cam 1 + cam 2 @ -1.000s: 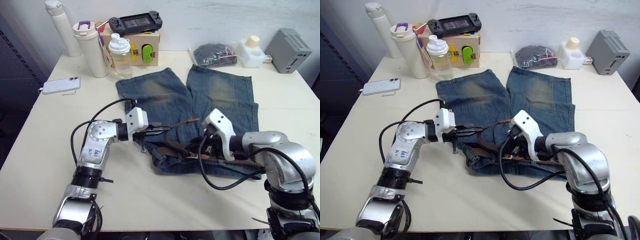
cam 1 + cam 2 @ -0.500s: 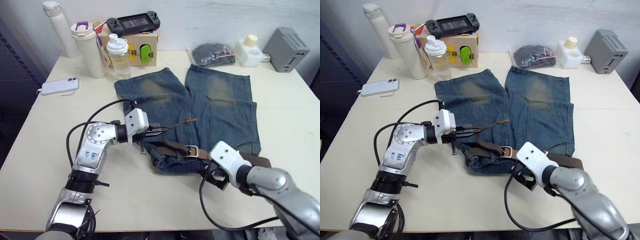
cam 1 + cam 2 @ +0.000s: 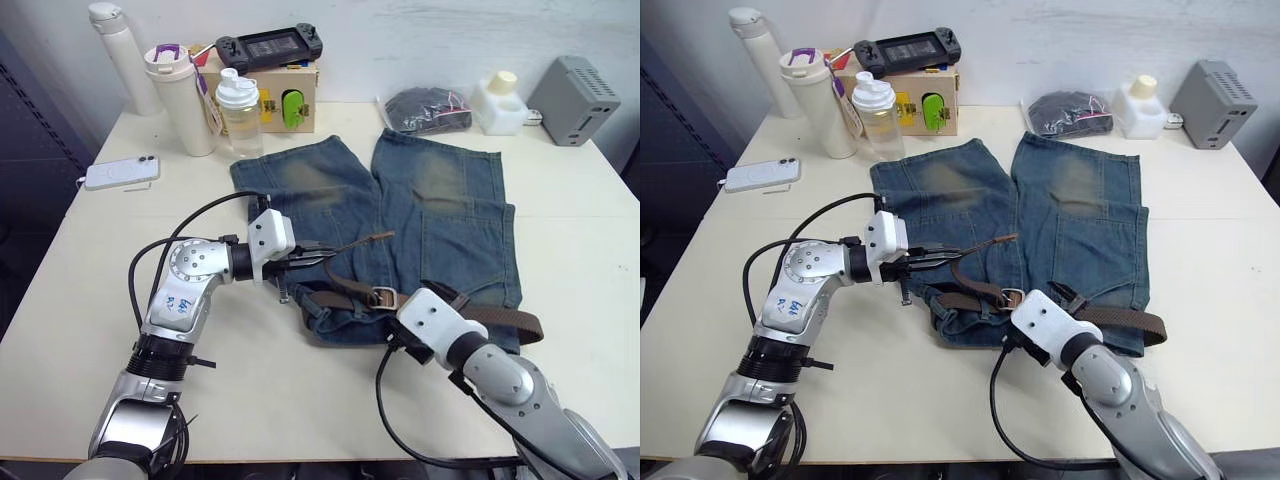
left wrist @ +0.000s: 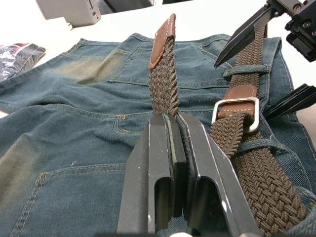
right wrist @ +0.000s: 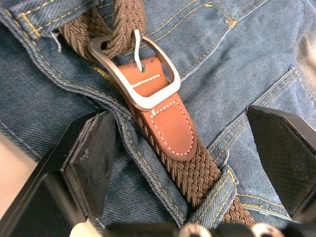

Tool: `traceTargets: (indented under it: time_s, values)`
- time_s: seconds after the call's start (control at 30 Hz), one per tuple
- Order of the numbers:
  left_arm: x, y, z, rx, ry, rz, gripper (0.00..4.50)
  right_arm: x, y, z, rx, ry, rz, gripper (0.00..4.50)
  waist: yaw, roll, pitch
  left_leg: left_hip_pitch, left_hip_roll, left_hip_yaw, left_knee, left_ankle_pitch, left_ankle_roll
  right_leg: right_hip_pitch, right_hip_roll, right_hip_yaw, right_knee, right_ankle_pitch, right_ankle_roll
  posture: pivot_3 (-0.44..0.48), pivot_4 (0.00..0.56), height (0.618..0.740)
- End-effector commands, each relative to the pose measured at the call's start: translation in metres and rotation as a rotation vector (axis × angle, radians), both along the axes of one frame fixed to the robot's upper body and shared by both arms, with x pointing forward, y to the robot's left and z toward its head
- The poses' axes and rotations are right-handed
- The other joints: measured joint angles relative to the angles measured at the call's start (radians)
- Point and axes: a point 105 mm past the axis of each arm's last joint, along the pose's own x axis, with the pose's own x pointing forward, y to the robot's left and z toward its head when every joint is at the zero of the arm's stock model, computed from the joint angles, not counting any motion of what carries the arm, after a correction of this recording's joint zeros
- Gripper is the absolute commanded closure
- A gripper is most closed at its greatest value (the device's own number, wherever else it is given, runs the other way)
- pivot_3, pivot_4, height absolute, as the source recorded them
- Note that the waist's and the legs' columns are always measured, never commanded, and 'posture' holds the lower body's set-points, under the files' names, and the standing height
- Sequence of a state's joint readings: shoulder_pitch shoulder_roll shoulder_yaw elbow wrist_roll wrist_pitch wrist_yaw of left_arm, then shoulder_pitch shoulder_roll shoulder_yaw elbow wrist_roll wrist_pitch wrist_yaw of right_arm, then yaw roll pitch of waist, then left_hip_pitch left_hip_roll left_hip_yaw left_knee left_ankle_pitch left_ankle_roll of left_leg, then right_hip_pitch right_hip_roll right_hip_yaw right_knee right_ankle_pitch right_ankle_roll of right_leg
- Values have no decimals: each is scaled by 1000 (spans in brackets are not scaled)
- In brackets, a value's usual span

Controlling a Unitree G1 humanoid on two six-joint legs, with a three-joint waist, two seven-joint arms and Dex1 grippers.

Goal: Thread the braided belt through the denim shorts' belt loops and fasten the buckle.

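Faded blue denim shorts (image 3: 440, 215), olive-brown braided belt (image 4: 256, 173), silver buckle (image 5: 136, 74).

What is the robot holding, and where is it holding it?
The left gripper pinches the braided belt just below its tan leather tip. The right gripper holds nothing.

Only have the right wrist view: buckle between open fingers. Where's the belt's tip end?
Observer: The left gripper is shut on the braided belt just below its tan tip.
Operator: Tip flat on the denim?
Observer: No. The tip is raised off the denim shorts, pointing toward the legs and apart from the buckle.
Operator: And the belt past my gripper?
Observer: Beyond the right gripper, it runs along the waistband to the robot's right and sticks out past the shorts' edge over the table.
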State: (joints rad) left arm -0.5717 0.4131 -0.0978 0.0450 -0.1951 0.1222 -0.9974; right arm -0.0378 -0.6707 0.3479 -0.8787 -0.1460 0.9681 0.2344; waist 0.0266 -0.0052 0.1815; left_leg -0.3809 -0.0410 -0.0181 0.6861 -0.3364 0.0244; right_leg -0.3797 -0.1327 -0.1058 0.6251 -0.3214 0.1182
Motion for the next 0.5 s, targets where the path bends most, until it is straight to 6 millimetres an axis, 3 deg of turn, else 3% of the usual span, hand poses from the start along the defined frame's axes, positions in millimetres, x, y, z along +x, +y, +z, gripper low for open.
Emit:
traceTargets:
  time_s: [0.03,0.1,0.4,0.43,0.5]
  values:
    - [-3,-2,13,-18,-44,-19,4500,6,-5,6,-35,-63,-36,49,0,0,0,0,0,0,0,0,0,0,0,0,0,0,0,0,150,690]
    - [-2,-2,13,-17,-45,-17,4500,7,-5,2,-33,-55,-51,49,0,0,0,0,0,0,0,0,0,0,0,0,0,0,0,0,150,690]
    - [-2,2,7,34,-60,-11,4500,11,-1,1,-1,-55,-69,4105,-1,0,0,0,0,0,0,0,0,0,0,0,0,0,0,0,150,690]
    - [-2,2,6,43,-63,-11,4500,12,0,2,-2,-60,-68,4462,-1,0,0,0,0,0,0,0,0,0,1,0,0,0,0,0,150,690]
    - [-2,3,4,55,-67,-10,4500,13,1,6,-21,-85,-61,4478,-1,0,0,0,0,0,0,0,0,0,1,0,0,0,0,0,150,690]
